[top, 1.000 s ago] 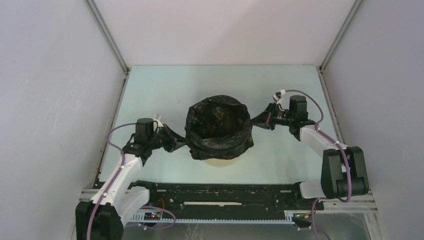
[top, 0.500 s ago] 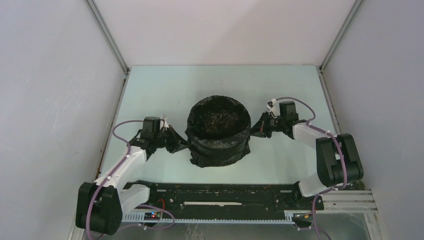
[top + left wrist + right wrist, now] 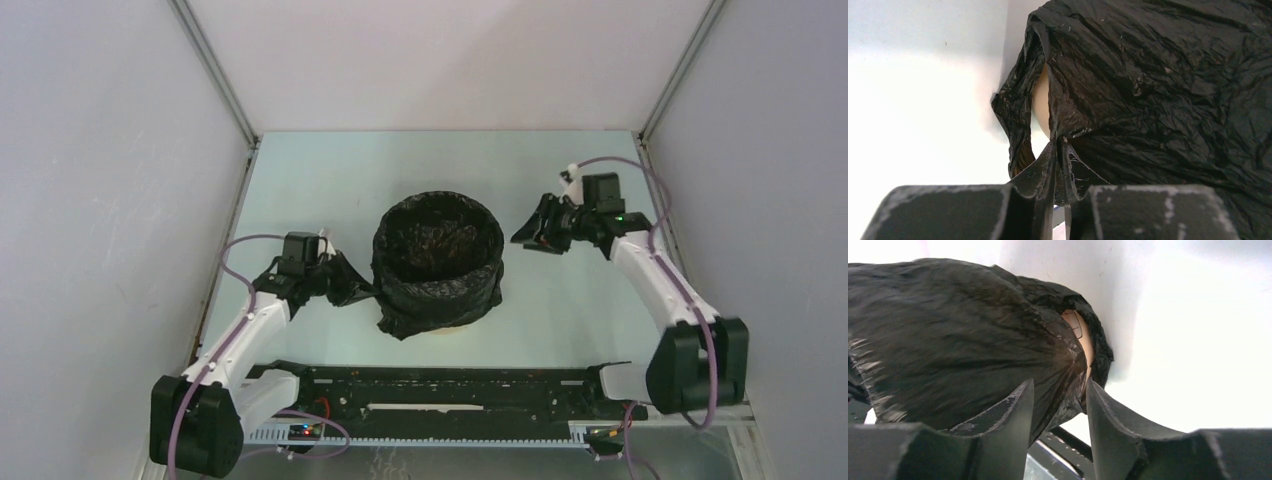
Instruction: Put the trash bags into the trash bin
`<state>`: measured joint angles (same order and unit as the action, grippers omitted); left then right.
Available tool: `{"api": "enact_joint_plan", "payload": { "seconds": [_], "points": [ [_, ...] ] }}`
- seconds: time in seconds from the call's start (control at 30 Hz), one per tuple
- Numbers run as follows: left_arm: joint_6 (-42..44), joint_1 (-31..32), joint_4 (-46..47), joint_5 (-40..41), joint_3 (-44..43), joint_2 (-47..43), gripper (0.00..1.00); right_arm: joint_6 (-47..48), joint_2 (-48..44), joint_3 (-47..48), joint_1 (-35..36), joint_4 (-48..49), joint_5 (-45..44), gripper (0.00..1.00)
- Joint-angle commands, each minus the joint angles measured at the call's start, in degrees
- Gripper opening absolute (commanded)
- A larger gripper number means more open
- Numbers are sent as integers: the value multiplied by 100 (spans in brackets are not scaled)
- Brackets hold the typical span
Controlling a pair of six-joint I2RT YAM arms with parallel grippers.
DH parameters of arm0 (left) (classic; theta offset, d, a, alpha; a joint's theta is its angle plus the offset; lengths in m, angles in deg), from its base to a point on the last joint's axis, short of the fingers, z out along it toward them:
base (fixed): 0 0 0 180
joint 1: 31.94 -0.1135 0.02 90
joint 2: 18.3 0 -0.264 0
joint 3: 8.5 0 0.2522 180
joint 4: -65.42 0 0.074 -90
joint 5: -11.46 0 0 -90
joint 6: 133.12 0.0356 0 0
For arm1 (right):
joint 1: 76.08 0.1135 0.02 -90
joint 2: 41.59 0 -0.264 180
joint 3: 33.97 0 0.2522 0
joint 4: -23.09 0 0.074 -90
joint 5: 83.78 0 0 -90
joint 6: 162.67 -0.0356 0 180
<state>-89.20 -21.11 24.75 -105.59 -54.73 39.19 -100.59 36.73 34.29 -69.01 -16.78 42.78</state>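
Note:
The black trash bag (image 3: 438, 265) lines the round trash bin in mid-table, its mouth folded over the rim and its skirt hanging down the outside. Cream bin wall (image 3: 447, 327) peeks out under the bag's hem, as it does in both wrist views (image 3: 1040, 102) (image 3: 1082, 340). My left gripper (image 3: 358, 291) is against the bag's left side. Its fingertips (image 3: 1059, 142) stand a thin slit apart with the bag's hem pinched at the tips. My right gripper (image 3: 528, 233) hangs open just right of the bin, clear of the bag. Nothing is between its fingers (image 3: 1059, 382).
A black rail (image 3: 440, 385) with cabling runs along the near edge between the arm bases. White enclosure walls (image 3: 110, 200) close in on the left, right and back of the pale green tabletop (image 3: 330, 180).
My right gripper has opened, let go of the bag's right edge and drawn back to the right. The left jaws have eased slightly. The bag sits lower on the bin.

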Motion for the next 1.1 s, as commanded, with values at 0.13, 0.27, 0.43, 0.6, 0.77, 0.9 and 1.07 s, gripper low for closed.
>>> {"api": "enact_joint_plan", "payload": {
  "seconds": [0.13, 0.27, 0.43, 0.6, 0.77, 0.9, 1.07],
  "points": [
    [196, 54, -147, -106, -268, -103, 19, 1216, -1144, 2095, 311, -2764, -2330, 64],
    [188, 84, -148, -99, -269, -176, 20, 1098, -872, 3166, 1615, -2925, -2750, 67],
    [168, 149, -157, -117, -293, -155, 20, 1240, 2, 3869, 3479, -2805, -3469, 70],
    [103, 221, -157, -91, -353, -237, 19, 1237, 937, 3634, 4124, -2583, -3957, 70],
    [41, 278, -156, -73, -390, -306, 18, 1140, 1702, 3258, 4397, -1983, -4431, 72],
    [-24, 314, -156, -64, -407, -363, 18, 1098, 2127, 3061, 4547, -1378, -4586, 75],
    [-89, 349, -156, -55, -485, -445, 18, 712, 2551, 2627, 4570, -659, -4646, 75]
  ]
}}
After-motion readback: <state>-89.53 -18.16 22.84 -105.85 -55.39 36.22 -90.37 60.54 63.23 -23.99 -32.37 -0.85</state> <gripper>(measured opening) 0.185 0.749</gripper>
